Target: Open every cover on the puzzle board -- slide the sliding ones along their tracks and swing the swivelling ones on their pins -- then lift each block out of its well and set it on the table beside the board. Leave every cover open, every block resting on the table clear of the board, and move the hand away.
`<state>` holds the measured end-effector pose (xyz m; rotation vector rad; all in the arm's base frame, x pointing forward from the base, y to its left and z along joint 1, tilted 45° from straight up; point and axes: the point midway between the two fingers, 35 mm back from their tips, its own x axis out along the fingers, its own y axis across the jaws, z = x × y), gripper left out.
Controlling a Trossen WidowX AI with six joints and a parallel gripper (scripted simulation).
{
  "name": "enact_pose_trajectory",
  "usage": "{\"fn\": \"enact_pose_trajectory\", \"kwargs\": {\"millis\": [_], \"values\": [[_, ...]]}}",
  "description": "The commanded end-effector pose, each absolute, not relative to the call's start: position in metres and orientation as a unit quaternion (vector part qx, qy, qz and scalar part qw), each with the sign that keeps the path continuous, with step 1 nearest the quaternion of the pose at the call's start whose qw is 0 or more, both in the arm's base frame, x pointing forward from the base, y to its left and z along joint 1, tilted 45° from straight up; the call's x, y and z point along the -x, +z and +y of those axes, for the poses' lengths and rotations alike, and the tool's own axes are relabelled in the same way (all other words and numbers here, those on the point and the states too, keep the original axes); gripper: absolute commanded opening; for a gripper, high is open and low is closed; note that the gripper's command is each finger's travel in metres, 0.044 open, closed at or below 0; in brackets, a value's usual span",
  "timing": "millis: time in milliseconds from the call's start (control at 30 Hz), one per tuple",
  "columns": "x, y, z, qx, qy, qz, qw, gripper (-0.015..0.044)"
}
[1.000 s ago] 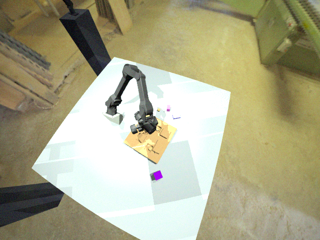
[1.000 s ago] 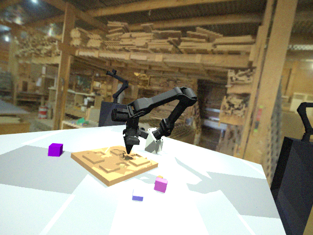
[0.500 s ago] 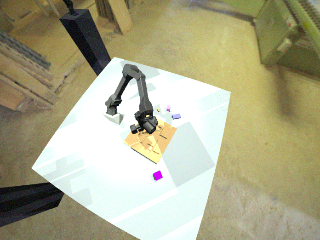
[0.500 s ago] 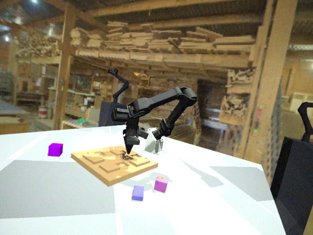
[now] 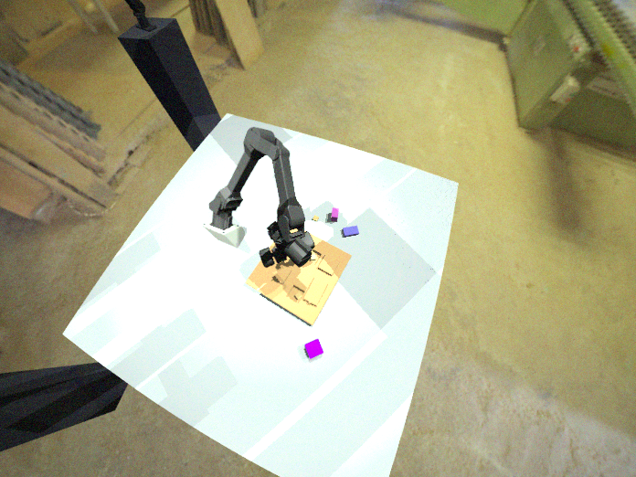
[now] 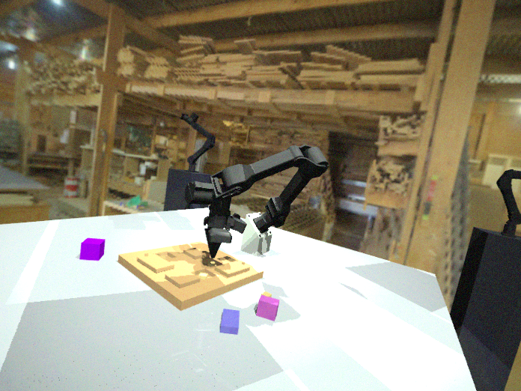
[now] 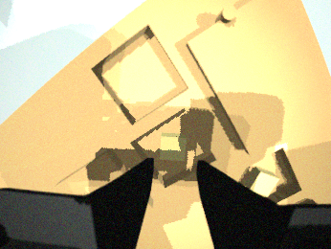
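The wooden puzzle board (image 5: 311,317) (image 6: 181,301) (image 7: 43,129) lies on the table. Raised covers (image 6: 182,279) (image 6: 156,264) stand on it; a large one (image 7: 244,62) is at the upper right in the wrist view. My gripper (image 6: 213,255) (image 7: 175,165) is partly open and empty, low over the board. Just ahead of its tips, a small greenish block (image 7: 172,146) shows in a shadowed well. A square well (image 7: 167,61) farther up looks empty. A purple cube (image 5: 313,349) (image 6: 92,249), magenta block (image 5: 333,214) (image 6: 267,307), blue block (image 5: 350,230) (image 6: 229,321) and small orange block (image 5: 315,218) (image 6: 266,293) rest off the board.
A small well at the right in the wrist view holds a pale patch (image 7: 265,183); whether it is a block or lit floor is unclear. A round knob (image 7: 227,17) stands near the large cover. The arm's pale base (image 5: 228,235) (image 6: 255,240) is beside the board.
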<state>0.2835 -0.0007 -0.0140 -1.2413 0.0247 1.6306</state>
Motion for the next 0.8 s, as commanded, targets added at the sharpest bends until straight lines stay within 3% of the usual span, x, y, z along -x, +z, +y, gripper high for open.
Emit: {"fn": "enact_pose_trajectory", "kwargs": {"millis": [0,767], "values": [[-0.2816,-0.0184,0.0046,0.512,0.682,0.011,0.522,0.0144],[-0.2827,-0.0264,0.0127,0.512,0.682,0.011,0.522,0.0144]]}}
